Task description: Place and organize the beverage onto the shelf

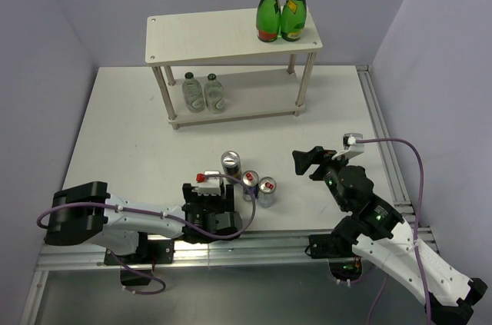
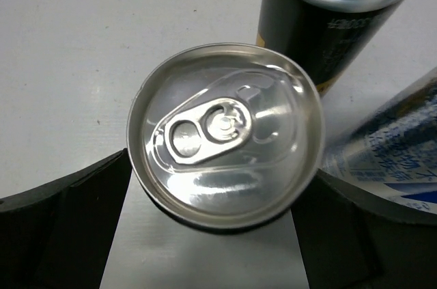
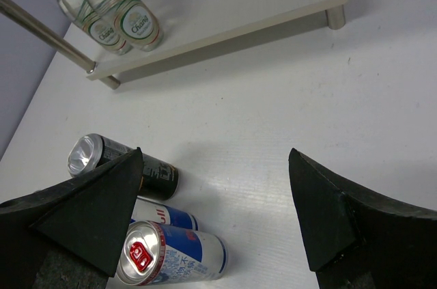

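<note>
Beverages sit in three places: two clear plastic bottles (image 1: pixel 204 93) stand left on the lower board of the pale wooden two-tier shelf (image 1: pixel 200 37), open board to their right. Your left gripper (image 2: pixel 212 234) straddles a tall black-and-yellow can (image 2: pixel 225 132); you cannot tell whether the jaws press it. Just right, a second black can (image 1: pixel 231 162) and two slim silver-blue cans (image 1: pixel 267 191) crowd close. Your right gripper (image 3: pixel 216 156) hangs wide open, empty, above white table (image 1: pixel 123 133).

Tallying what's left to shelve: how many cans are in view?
4. One can sits inside the left pincer, a black-and-yellow can beyond it, two silver-blue cans to its right.
</note>
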Controlling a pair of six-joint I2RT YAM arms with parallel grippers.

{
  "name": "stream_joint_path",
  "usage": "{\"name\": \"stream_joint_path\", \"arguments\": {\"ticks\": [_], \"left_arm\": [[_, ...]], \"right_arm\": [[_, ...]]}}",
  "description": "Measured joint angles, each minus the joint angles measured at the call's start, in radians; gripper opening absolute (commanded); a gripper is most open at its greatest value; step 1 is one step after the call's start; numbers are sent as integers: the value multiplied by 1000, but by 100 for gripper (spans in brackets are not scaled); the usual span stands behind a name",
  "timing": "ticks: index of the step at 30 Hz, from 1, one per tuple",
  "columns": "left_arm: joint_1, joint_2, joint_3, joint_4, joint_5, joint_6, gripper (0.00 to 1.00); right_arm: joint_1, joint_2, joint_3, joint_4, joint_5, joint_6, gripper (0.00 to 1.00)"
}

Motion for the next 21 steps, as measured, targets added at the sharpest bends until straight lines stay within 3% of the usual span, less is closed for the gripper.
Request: {"name": "stream_joint_path", "arguments": {"ticks": [6, 12, 13, 16, 18, 19, 21], "left_arm": [[61, -7, -79, 195, 24, 142, 91], [108, -8, -119, 362, 32, 256, 74], [112, -8, -121, 373, 35, 264, 59], [119, -8, -120, 396, 43, 296, 34], [119, -8, -110, 371, 45, 293, 25], [119, -8, -96, 337, 50, 289, 14], [115, -9, -43, 214, 53, 251, 8]], "right_arm": [[0, 0, 0, 0, 0, 0, 93], [0, 0, 0, 0, 0, 0, 93], [0, 0, 0, 0, 0, 0, 93], [0, 0, 0, 0, -1, 0, 93], [0, 1, 0, 0, -1, 0, 93], [0, 2, 0, 0, -1, 0, 93], [0, 3, 0, 0, -1, 0, 93]]}}
